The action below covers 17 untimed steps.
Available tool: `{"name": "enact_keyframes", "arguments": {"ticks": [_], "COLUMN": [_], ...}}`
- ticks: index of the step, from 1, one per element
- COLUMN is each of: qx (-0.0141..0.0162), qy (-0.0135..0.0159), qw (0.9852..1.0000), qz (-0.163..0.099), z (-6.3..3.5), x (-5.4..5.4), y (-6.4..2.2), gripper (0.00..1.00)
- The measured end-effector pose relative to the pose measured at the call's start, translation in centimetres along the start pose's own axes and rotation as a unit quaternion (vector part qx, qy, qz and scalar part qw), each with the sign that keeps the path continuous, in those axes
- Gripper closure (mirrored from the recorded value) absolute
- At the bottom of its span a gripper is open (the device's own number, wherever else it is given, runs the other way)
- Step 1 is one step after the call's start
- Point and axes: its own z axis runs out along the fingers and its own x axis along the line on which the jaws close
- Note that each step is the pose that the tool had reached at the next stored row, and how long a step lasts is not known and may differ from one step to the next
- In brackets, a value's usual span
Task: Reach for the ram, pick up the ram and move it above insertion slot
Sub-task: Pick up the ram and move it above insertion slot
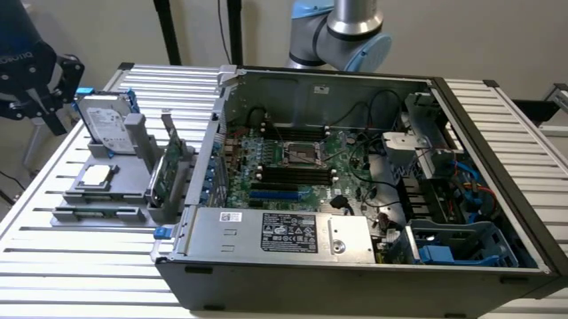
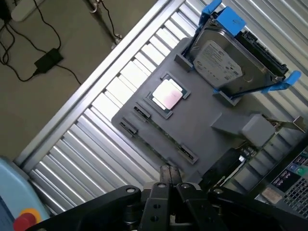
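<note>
Currently my jaws are pressed fully together with nothing between them, raised at the far side of the exterior view's left, near the far end of the grey plastic fixture tray [image 2: 211,110]. The ram, a long thin green circuit-board stick [image 1: 98,213], lies in its holder along the tray's near edge, untouched and well apart from the jaws. I note on the same tray:
- a silver hard drive with blue rails [image 2: 226,60] at the far end
- a square silver processor chip [image 2: 167,95] between drive and ram
- an upright green expansion card [image 1: 165,169] on the right side

The tray rests on the ribbed aluminium surface [image 1: 80,266]. An open black computer case [image 1: 355,292] stands just right of it.
</note>
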Motion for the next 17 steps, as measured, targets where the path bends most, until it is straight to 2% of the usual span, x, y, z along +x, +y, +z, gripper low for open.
{"name": "enact_keyframes", "arguments": {"ticks": [4, 9, 13, 17], "qx": [0.0005, 0.0024, 0.0051, 0.008], "qy": [0.0009, 0.0008, -0.0005, -0.0018], "qw": [0.9993, 0.9967, 0.993, 0.9879], "qz": [-0.037, -0.082, -0.118, -0.155], "z": [0.01, 0.03, 0.07, 0.1], "x": [0.0, 0.0, 0.0, 0.0], "y": [0.0, 0.0, 0.0, 0.0], "gripper": [0.89, 0.89, 0.89, 0.89]}}
